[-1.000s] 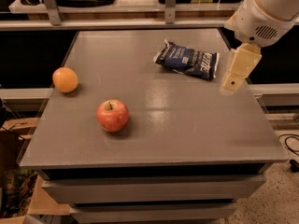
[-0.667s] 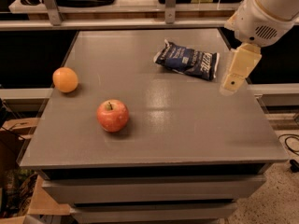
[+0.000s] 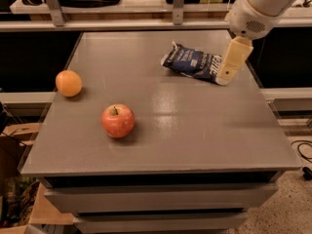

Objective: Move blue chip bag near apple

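Note:
The blue chip bag [image 3: 191, 62] lies crinkled on the far right of the grey table [image 3: 195, 126], white lettering up. The red apple [image 3: 118, 121] stands at the front left of the table, well apart from the bag. My gripper [image 3: 225, 78] hangs from the white arm at the upper right; its cream fingers point down at the bag's right end, overlapping that end in the camera view. I cannot tell if it touches the bag.
A smooth orange fruit [image 3: 68, 83] sits near the table's left edge. A shelf with metal uprights [image 3: 51, 4] runs behind the table. Cardboard boxes [image 3: 14, 135] stand on the floor at the left. A cable [image 3: 302, 150] lies at the right.
The gripper has moved left and slightly down, from beside the bag's right end to over that end. The bag, apple and orange have not moved.

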You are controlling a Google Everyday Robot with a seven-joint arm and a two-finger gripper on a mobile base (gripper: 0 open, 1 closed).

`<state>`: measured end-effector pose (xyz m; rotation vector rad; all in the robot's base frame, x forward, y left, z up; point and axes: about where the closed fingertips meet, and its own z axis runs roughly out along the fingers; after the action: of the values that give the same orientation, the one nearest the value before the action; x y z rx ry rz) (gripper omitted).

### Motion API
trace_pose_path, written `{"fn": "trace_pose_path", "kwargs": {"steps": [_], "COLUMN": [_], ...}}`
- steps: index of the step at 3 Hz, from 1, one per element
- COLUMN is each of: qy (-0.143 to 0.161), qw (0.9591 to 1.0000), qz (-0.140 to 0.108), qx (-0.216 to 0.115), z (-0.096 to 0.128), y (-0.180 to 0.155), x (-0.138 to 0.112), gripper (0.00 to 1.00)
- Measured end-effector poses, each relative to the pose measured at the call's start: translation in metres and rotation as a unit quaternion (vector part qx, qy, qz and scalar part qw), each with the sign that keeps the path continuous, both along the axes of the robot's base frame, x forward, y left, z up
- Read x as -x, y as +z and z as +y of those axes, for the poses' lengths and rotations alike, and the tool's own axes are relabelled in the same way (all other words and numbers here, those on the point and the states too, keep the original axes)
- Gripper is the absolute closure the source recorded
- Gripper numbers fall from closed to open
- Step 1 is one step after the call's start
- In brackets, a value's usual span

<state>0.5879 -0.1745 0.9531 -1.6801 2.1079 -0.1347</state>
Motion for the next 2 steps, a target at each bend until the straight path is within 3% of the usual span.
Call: {"fn": "trace_pose_path", "kwargs": {"steps": [2], "qy": [-0.004], "qw": [0.9999], "qz": [-0.01], "qx": [-0.01], "z": [0.014], "y": [-0.04], "x": [-0.069], "gripper": [0.0]}}
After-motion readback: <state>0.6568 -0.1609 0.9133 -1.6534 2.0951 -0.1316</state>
